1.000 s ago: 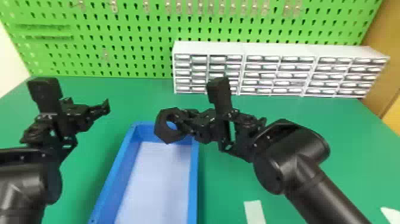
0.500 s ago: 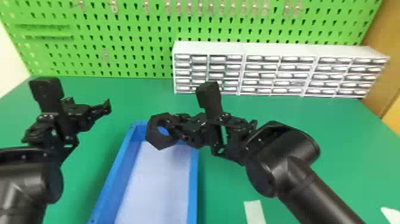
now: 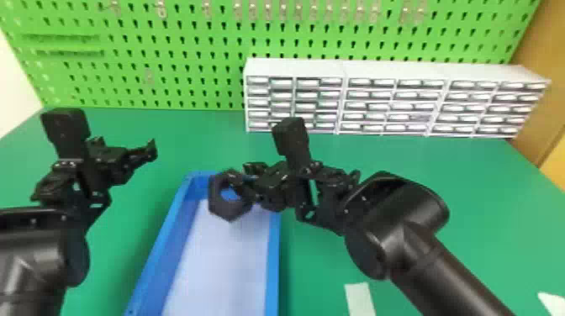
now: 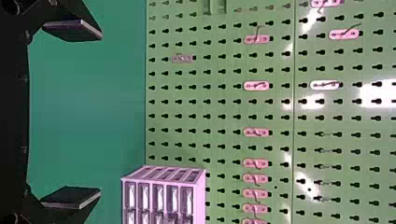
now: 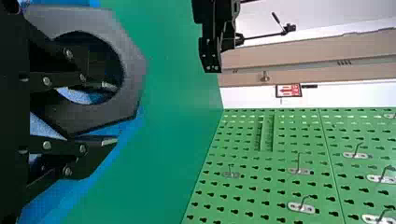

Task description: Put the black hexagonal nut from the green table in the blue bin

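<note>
right gripper [image 3: 245, 180] letting go of the black hexagonal nut [image 5: 133, 67], up over the far end of the blue bin [image 3: 273, 252], left gripper [image 3: 128, 147] just spread wide, pale strip [image 3: 359, 298] in head view, some red-and-white sign [image 5: 288, 90] in right wrist view

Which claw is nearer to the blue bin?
Right. The right claw is over the far end of the blue bin; the left claw is left of it, above the green table.
</note>
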`<state>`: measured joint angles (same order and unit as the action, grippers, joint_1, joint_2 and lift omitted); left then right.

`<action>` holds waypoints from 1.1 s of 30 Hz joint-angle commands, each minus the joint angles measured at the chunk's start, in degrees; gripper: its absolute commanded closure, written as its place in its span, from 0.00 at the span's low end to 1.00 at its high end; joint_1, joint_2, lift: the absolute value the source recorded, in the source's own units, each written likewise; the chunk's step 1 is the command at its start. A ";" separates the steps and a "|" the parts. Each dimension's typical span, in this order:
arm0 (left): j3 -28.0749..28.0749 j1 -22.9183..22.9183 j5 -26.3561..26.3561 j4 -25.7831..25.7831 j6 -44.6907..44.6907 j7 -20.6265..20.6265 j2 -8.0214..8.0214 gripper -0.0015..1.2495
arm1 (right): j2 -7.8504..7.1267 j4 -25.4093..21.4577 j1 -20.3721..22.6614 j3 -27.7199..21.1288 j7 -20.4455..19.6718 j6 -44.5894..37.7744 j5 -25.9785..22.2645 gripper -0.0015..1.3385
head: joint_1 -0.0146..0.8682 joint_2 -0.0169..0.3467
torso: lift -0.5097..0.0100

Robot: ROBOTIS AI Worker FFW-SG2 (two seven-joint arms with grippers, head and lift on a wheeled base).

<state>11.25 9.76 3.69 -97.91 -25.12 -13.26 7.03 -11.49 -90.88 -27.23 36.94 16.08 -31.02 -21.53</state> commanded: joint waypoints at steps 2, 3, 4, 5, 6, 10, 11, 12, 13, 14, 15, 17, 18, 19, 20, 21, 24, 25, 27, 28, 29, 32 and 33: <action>0.00 -0.01 0.09 0.00 -0.02 -0.01 0.00 0.09 | -0.12 0.00 -0.02 -0.02 0.00 0.00 -0.18 0.41 | 0.77 0.14 | 0.79; 0.00 0.08 0.09 0.00 -0.02 -0.01 0.00 0.09 | -0.12 0.00 -0.02 -0.02 0.09 0.00 -0.18 0.38 | 0.77 0.14 | 0.79; 0.00 0.08 0.09 0.00 -0.02 -0.01 0.00 0.09 | -0.12 0.09 -0.02 -0.11 0.09 0.00 -0.18 0.35 | 0.77 0.14 | 0.79; 0.09 0.08 0.09 0.00 -0.02 -0.01 0.00 0.09 | -0.12 0.09 -0.02 -0.11 0.09 0.00 -0.18 0.34 | 0.77 0.14 | 0.79; 0.09 0.08 0.09 0.00 -0.02 -0.01 0.00 0.09 | -0.12 0.09 -0.02 -0.20 0.09 0.00 -0.18 0.33 | 0.77 0.14 | 0.79; 0.09 -0.01 0.09 0.00 0.07 -0.01 0.00 0.09 | -0.20 0.09 -0.02 -0.29 0.18 0.00 -0.18 0.32 | 0.77 0.14 | 0.79; 0.09 -0.01 0.09 0.00 -0.02 -0.01 0.00 0.09 | -0.20 0.09 -0.11 -0.38 0.18 0.00 -0.18 0.32 | 0.77 0.14 | 0.79; 0.09 0.08 0.09 0.00 -0.02 -0.01 0.00 0.09 | -0.20 0.09 -0.11 -0.38 0.18 0.00 -0.18 0.32 | 0.77 0.14 | 0.79; 0.09 0.08 0.09 0.00 -0.02 -0.01 0.00 0.09 | -0.20 0.09 -0.02 -0.38 0.18 0.00 -0.18 0.32 | 0.77 0.14 | 0.79; 0.09 0.08 0.09 0.00 -0.02 -0.01 0.00 0.09 | -0.20 0.09 -0.02 -0.38 0.18 0.00 -0.18 0.32 | 0.77 0.14 | 0.79; 0.09 -0.01 0.09 0.00 -0.02 -0.01 0.00 0.09 | -0.29 0.09 -0.02 -0.38 0.18 0.00 -0.18 0.32 | 0.77 0.14 | 0.79; 0.09 0.08 0.09 0.00 -0.02 -0.01 0.00 0.09 | -0.29 0.09 -0.02 -0.46 0.18 0.00 -0.18 0.32 | 0.77 0.14 | 0.79; 0.09 -0.01 0.09 0.00 -0.02 -0.01 0.00 0.09 | -0.29 0.09 0.07 -0.46 0.18 0.00 -0.18 0.32 | 0.77 0.14 | 0.79; 0.09 0.08 0.09 0.00 0.07 -0.01 0.00 0.09 | -0.29 0.09 0.07 -0.55 0.18 0.00 -0.18 0.32 | 0.77 0.14 | 0.79; 0.09 0.08 0.18 0.00 0.07 -0.01 0.00 0.09 | -0.38 0.09 0.07 -0.64 0.18 0.00 -0.09 0.32 | 0.77 0.14 | 0.79; 0.09 0.08 0.18 0.00 -0.02 -0.01 0.00 0.09 | -0.38 0.09 0.16 -0.73 0.18 0.00 -0.09 0.32 | 0.77 0.14 | 0.79; 0.09 -0.01 0.18 0.00 -0.02 -0.01 0.00 0.09 | -0.38 0.09 0.24 -1.25 0.26 0.00 0.00 0.32 | 0.77 0.14 | 0.79; 0.09 -0.01 0.18 0.00 -0.02 -0.01 0.00 0.09 | -0.38 0.09 0.33 -1.43 0.26 0.00 0.09 0.32 | 0.77 0.14 | 0.79; 0.09 -0.01 0.18 0.00 -0.02 -0.01 0.00 0.09 | -0.38 0.09 0.42 -2.05 0.26 0.00 0.35 0.32 | 0.77 0.14 | 0.79; 0.00 -0.01 0.18 0.00 -0.02 -0.01 0.00 0.09 | -0.38 0.09 0.60 -2.75 0.26 0.00 0.53 0.32 | 0.77 0.14 | 0.79; 0.00 -0.01 0.18 0.00 -0.02 -0.01 0.00 0.09 | -0.38 0.09 0.86 -3.36 0.26 0.09 0.79 0.32 | 0.77 0.14 | 0.79; 0.18 0.08 0.09 0.00 -0.02 -0.01 0.00 0.09 | -0.20 0.09 2.09 -6.18 0.44 0.70 1.93 0.32 | 0.77 0.14 | 0.79; 0.18 0.08 0.09 0.00 -0.02 -0.01 0.00 0.09 | -0.12 0.09 2.44 -7.06 0.44 0.70 2.20 0.32 | 0.77 0.14 | 0.79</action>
<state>11.31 9.79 3.86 -97.91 -25.12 -13.27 7.03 -11.81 -90.79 -26.14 33.14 16.47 -30.79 -20.50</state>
